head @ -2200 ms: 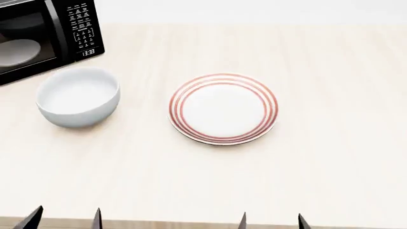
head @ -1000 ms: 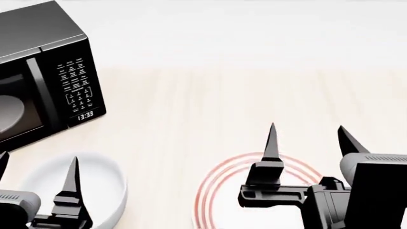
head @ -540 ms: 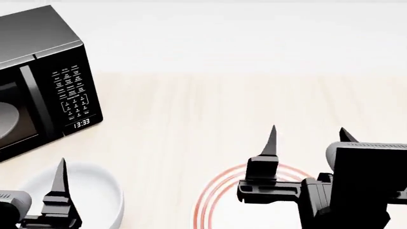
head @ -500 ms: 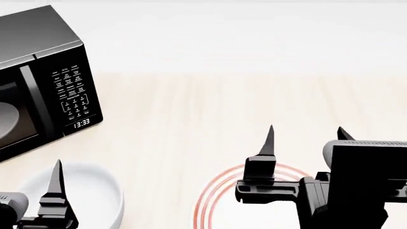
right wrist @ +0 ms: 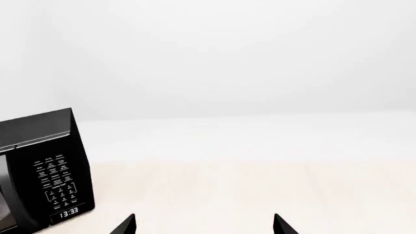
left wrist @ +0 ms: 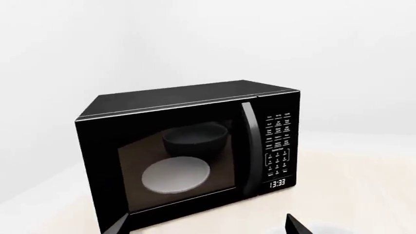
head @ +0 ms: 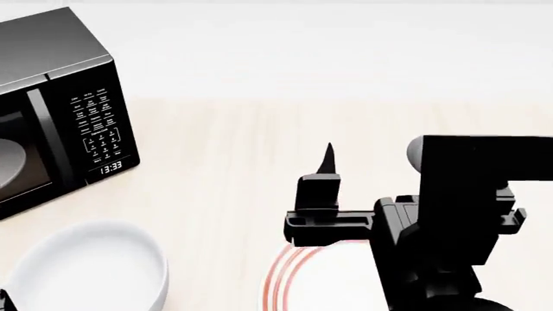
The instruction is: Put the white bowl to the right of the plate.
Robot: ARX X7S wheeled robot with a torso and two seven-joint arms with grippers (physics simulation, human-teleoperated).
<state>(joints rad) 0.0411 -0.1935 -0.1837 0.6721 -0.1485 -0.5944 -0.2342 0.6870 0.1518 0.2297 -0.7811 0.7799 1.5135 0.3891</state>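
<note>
The plain white bowl [head: 87, 272] sits at the near left of the wooden table, cut off by the head view's lower edge. To its right lies the red-ringed plate [head: 289, 278], mostly hidden behind my right arm. My right gripper [right wrist: 204, 226] hangs above the plate, open and holding nothing. One of its fingers [head: 327, 165] points up in the head view, and the other is hidden behind the arm. My left gripper [left wrist: 204, 229] is open and holds nothing. It faces the microwave and has almost left the head view.
A black microwave [head: 52, 116] stands at the table's far left, door shut, clock reading 13:33. A pale grey dish [left wrist: 175, 175] lies inside it. Bare wooden table [head: 225, 162] stretches behind the plate up to a white wall.
The head view tilted up early on. Since half a second ago my right arm has risen and shifted left, covering more of the plate. My left gripper has dropped below the head view.
</note>
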